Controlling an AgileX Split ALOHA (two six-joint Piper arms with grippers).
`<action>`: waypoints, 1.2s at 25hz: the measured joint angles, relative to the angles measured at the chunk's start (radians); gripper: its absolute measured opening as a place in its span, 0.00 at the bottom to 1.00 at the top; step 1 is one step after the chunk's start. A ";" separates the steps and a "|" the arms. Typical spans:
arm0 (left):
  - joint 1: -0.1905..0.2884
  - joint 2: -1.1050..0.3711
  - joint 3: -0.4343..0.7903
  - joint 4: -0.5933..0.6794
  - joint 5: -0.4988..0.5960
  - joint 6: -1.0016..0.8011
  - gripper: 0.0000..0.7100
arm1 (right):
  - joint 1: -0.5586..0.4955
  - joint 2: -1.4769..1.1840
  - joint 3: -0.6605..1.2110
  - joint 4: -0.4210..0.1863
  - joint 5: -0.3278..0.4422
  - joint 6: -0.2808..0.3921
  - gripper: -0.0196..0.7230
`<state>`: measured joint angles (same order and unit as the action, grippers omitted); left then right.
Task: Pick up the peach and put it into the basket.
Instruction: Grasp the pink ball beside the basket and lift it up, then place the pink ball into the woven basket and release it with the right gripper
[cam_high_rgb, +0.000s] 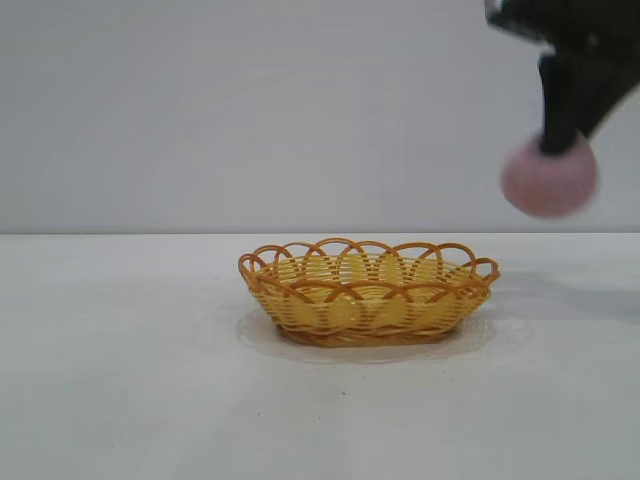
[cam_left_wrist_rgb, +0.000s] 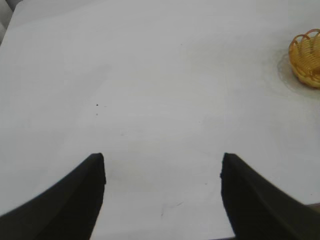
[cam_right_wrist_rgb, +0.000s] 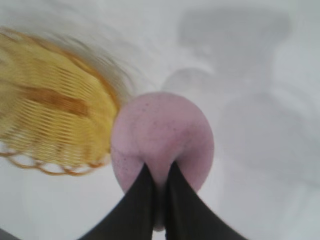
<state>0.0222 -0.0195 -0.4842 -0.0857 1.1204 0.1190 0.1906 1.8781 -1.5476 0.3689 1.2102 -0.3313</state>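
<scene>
The dusty pink peach (cam_high_rgb: 548, 180) hangs in the air at the right, higher than the basket (cam_high_rgb: 368, 292) and to its right. My right gripper (cam_high_rgb: 558, 143) comes down from above and is shut on the peach. In the right wrist view its two dark fingers pinch a narrow fold of the peach (cam_right_wrist_rgb: 162, 132), with the right gripper (cam_right_wrist_rgb: 159, 169) fully closed and the yellow basket (cam_right_wrist_rgb: 50, 115) beside the fruit, lower down. The basket has an orange looped rim and nothing in it. My left gripper (cam_left_wrist_rgb: 162, 162) hangs open over bare table, far from the basket (cam_left_wrist_rgb: 306, 59).
The white table (cam_high_rgb: 150, 380) stretches bare round the basket. A plain grey wall stands behind it. The right arm's shadow falls on the table (cam_right_wrist_rgb: 240, 60) beyond the peach.
</scene>
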 joint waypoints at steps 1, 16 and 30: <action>0.000 0.000 0.000 0.000 0.000 0.000 0.66 | 0.020 -0.008 -0.007 0.005 0.005 0.000 0.03; 0.000 0.000 0.000 0.000 0.000 0.000 0.66 | 0.299 0.172 -0.009 0.011 -0.119 -0.002 0.03; 0.000 0.000 0.000 0.000 0.000 0.000 0.66 | 0.294 0.203 -0.082 -0.012 -0.058 0.002 0.68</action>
<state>0.0222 -0.0195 -0.4842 -0.0857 1.1204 0.1190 0.4844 2.0812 -1.6295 0.3569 1.1525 -0.3296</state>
